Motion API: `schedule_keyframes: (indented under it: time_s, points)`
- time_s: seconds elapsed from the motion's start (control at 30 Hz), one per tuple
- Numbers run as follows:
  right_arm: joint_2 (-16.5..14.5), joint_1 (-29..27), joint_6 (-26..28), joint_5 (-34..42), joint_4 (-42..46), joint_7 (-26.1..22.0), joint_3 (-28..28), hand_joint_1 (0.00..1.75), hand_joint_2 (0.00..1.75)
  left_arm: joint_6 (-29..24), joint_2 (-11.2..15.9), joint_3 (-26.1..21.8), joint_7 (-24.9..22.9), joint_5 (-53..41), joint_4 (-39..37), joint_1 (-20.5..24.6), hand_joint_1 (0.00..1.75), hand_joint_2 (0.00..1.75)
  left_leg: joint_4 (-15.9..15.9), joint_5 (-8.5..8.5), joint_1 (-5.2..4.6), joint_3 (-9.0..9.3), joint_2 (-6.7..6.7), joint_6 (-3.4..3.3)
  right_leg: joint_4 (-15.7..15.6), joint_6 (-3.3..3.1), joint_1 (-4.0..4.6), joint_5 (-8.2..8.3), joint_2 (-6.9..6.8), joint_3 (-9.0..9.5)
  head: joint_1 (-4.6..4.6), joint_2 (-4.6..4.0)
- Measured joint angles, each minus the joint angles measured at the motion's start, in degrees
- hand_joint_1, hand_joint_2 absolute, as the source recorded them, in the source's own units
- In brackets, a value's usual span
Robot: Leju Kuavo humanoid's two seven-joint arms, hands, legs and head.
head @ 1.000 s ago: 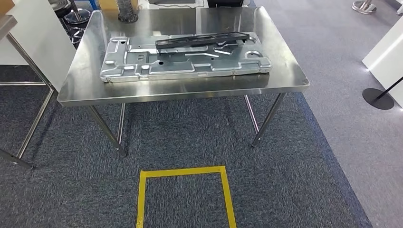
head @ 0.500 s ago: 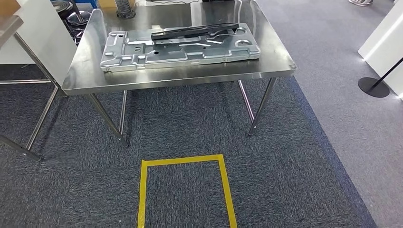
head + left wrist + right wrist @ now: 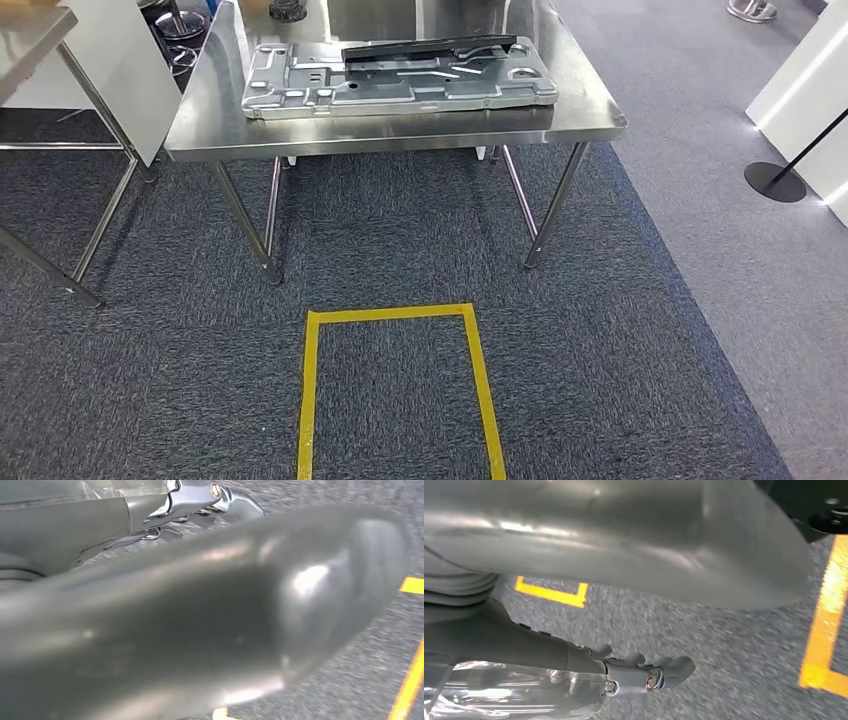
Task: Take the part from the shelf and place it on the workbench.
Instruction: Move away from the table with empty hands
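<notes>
Head view: steel workbench [image 3: 400, 130] straight ahead across the grey carpet [image 3: 400, 240]. On it lies a large silver stamped panel [image 3: 400, 85], flat, long side across the bench. A black elongated part [image 3: 430, 47] lies on the panel's far edge, touching it, roughly parallel to its long side. Yellow tape rectangle [image 3: 395, 314] on the carpet in front of the bench, between the bench legs and the camera. Second metal table [image 3: 30, 40] at the left edge, a white panel [image 3: 130, 70] between it and the bench. A black stanchion base [image 3: 775, 183] sits on the lighter floor at right, beside a white wall unit [image 3: 810, 80]. Can't tell from here which item is the task's part; the black part on the panel is the likely candidate, and it's already on the bench.

Left wrist view: left hand [image 3: 200, 510] over carpet, big blurred grey thumb [image 3: 210, 630] across most of the frame. Dark fingers [image 3: 235, 502] extended side by side, close together, holding nothing. Yellow tape [image 3: 412, 585] at the frame edge.

Right wrist view: right hand [image 3: 624, 672] over carpet, thumb [image 3: 624, 540] blurred and large. Fingers [image 3: 674, 667] slightly curled, lying next to each other, nothing in them. Yellow tape lines [image 3: 824, 620] on the carpet beyond.
</notes>
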State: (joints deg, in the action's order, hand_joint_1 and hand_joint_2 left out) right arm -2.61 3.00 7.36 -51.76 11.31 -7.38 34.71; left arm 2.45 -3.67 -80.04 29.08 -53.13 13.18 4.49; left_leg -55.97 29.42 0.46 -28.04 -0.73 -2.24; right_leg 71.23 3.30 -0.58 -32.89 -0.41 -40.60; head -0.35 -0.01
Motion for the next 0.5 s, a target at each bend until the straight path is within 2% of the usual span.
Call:
schedule_keyframes:
  time_s: [0.03,0.07,0.1,0.13,0.2,0.23,0.3,0.33,0.37,0.43,0.5]
  points:
    - [0.0,0.0,-0.6,0.2,0.0,0.5,0.0,0.00,1.75,-0.2,0.0,0.0,-0.8,0.2,0.0,0.0,0.00,0.00,-0.1,-0.50,-0.06,-0.73,-0.02,0.05,2.1,0.08,-0.06,0.06,0.01,0.05,0.02,0.00]
    - [0.0,0.0,-1.2,0.3,0.0,1.1,0.1,0.00,1.75,-0.4,0.0,0.0,-1.5,0.3,0.0,0.0,0.00,0.00,-0.2,-0.96,-0.12,-1.39,-0.04,0.10,2.1,0.01,-0.10,1.17,0.01,1.08,0.02,-0.01]
    - [0.0,0.0,-1.5,0.4,0.0,1.6,0.1,0.00,1.75,-0.5,0.0,-0.1,-2.1,0.5,0.0,0.0,0.00,0.44,-0.3,-1.36,-0.17,-1.96,-0.05,0.17,-0.1,-0.20,-0.10,2.64,0.02,3.18,0.01,0.00]
    - [0.0,0.1,-1.7,0.4,0.0,2.0,0.1,0.00,1.75,-0.6,0.0,-0.1,-2.5,0.5,0.0,0.0,0.00,0.87,-0.3,-1.71,-0.20,-2.33,-0.04,0.24,-3.9,-0.56,-0.04,3.76,0.03,6.16,0.02,0.00]
    - [0.0,0.2,-1.9,0.4,0.0,2.4,0.2,0.00,1.75,-0.6,0.0,-0.1,-3.0,0.6,0.0,0.0,0.00,1.75,-0.5,-2.32,-0.38,-2.84,-0.03,0.63,-12.4,-1.48,0.34,4.10,0.03,11.93,-0.02,0.00]
    - [0.0,0.3,-1.9,0.4,0.0,2.4,0.3,0.00,1.75,-0.6,0.0,-0.1,-3.1,0.6,0.0,0.0,0.00,1.75,-0.6,-2.59,-0.41,-3.00,-0.07,0.94,-14.9,-1.88,0.55,3.77,0.03,13.46,-0.01,-0.01]
    - [0.0,0.3,-1.8,0.4,0.0,2.7,0.5,0.00,1.75,-0.5,0.0,-0.1,-3.2,0.6,0.0,0.0,0.00,1.75,-0.4,-3.19,-0.39,-3.18,-0.17,1.65,-16.5,-2.53,0.75,3.66,0.03,13.97,-0.02,0.00]
    - [0.0,0.3,-1.8,0.4,0.0,3.1,0.7,0.00,1.75,-0.4,0.0,-0.1,-3.1,0.6,0.0,0.1,0.00,1.75,-0.1,-3.21,-0.43,-3.17,-0.19,1.57,-17.0,-2.53,0.75,3.90,0.02,13.95,-0.02,0.00]
    - [0.0,0.3,-1.7,0.4,0.0,3.6,0.8,0.00,1.75,-0.3,0.0,-0.1,-3.1,0.6,0.0,0.1,0.00,1.75,0.3,-3.42,-0.48,-3.16,-0.18,1.15,-17.3,-2.64,0.72,4.24,0.03,13.94,-0.21,0.01]
    - [0.0,0.3,-1.6,0.4,0.0,4.6,0.9,0.00,0.87,0.0,0.1,-0.1,-3.0,0.6,0.0,0.0,0.00,1.75,0.7,-3.65,-0.51,-3.28,-0.11,0.71,-17.8,-2.70,0.74,4.72,0.05,13.76,-0.50,0.01]
    - [0.0,0.1,-1.3,0.4,0.0,5.0,1.0,0.00,0.00,0.2,0.1,-0.1,-3.1,0.6,0.0,0.0,0.00,1.75,0.8,-4.20,-0.32,-3.43,-0.07,1.39,-17.5,-3.14,0.91,4.92,0.08,13.43,-0.56,0.01]
